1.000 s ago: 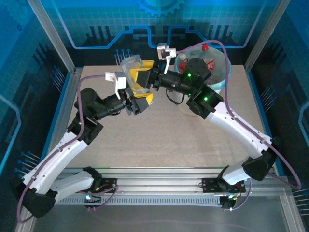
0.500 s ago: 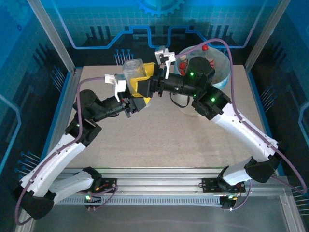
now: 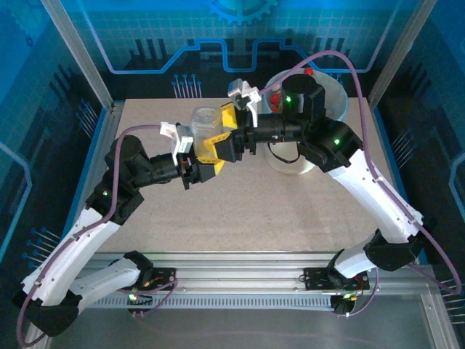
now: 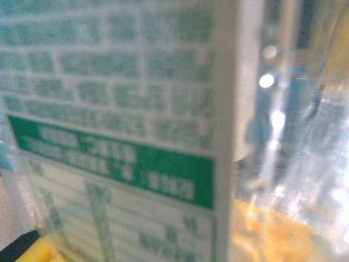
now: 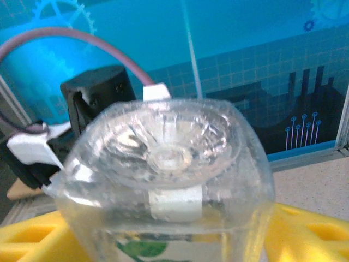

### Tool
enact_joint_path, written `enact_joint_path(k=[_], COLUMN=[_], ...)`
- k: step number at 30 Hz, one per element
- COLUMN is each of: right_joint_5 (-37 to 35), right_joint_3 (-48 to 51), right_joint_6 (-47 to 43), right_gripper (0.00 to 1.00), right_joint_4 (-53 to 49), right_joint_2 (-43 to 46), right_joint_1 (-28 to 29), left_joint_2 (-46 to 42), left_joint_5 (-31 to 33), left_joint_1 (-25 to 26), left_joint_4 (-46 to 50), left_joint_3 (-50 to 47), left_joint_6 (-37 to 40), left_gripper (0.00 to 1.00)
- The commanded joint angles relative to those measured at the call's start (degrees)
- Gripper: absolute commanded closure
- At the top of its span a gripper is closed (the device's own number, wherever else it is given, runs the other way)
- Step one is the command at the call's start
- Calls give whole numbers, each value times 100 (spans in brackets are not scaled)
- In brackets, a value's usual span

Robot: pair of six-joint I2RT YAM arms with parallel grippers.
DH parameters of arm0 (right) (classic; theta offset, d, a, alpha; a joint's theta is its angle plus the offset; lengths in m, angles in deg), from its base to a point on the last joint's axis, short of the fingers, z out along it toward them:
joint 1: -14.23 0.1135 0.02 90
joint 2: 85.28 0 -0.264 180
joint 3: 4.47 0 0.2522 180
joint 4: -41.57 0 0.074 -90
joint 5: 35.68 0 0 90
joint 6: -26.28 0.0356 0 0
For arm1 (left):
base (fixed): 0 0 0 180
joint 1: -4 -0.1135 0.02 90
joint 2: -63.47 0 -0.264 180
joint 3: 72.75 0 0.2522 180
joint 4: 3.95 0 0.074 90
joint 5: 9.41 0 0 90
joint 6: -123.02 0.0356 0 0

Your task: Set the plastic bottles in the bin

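A clear plastic bottle (image 3: 205, 120) with a white and green label hangs in the air over the back of the table, base toward the right wrist camera. My left gripper (image 3: 205, 147) reaches up from the left and is shut on its labelled body (image 4: 120, 136). My right gripper (image 3: 225, 131) comes from the right; its yellow fingers (image 5: 305, 229) stand spread on either side of the bottle (image 5: 163, 158), open. The bin (image 3: 340, 109) stands at the back right behind the right arm. Inside it lie bottles with red caps (image 3: 309, 72).
The speckled tabletop (image 3: 240, 211) stretches bare below both arms. Blue panelled walls and metal posts (image 3: 80, 58) close off the sides and the back. The right arm's purple cable (image 3: 320, 58) loops over the bin.
My left gripper has shut on the bottle. My right gripper's jaws have widened around it. The bottle has shifted slightly toward the near side.
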Motion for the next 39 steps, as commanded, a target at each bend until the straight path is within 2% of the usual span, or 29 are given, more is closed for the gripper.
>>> enact_joint_path(k=[1,4,7,12,15,19,23,27,32,35,39], right_joint_5=[-24,-307,-409,156,-5,-480,-809,-1036,-841,-750,-361], right_joint_3=[76,104,132,151,87,42,206,868,1418,1151,455], right_joint_6=[-187,-181,-127,43,69,-169,-591,-1251,-1544,-1272,-794], right_gripper=[21,19,12,9,8,0,0,0,0,0,0], right_joint_4=[-147,-84,-51,138,113,-91,-28,512,1182,1071,642], right_joint_2=[175,234,266,271,256,253,417,835,1110,892,419], right_joint_1=[-49,-98,-208,-292,-286,-260,-225,-204,-199,-200,-199], left_joint_2=[-8,-17,-37,-11,32,46,19,-17,9,77,217], left_joint_5=[-451,-516,-659,-826,-875,-950,-966,-1007,-1153,-1188,-1127], left_joint_1=[18,19,21,22,30,51,64,60,71,83,126], left_joint_4=[-47,-79,-140,-47,41,24,23,-119,-179,-74,228], left_joint_3=[208,147,86,80,115,115,92,36,19,79,241], left_joint_6=[147,157,147,190,216,245,326,318,387,503,670], left_gripper=[60,60,60,60,61,61,61,61,57,50,49])
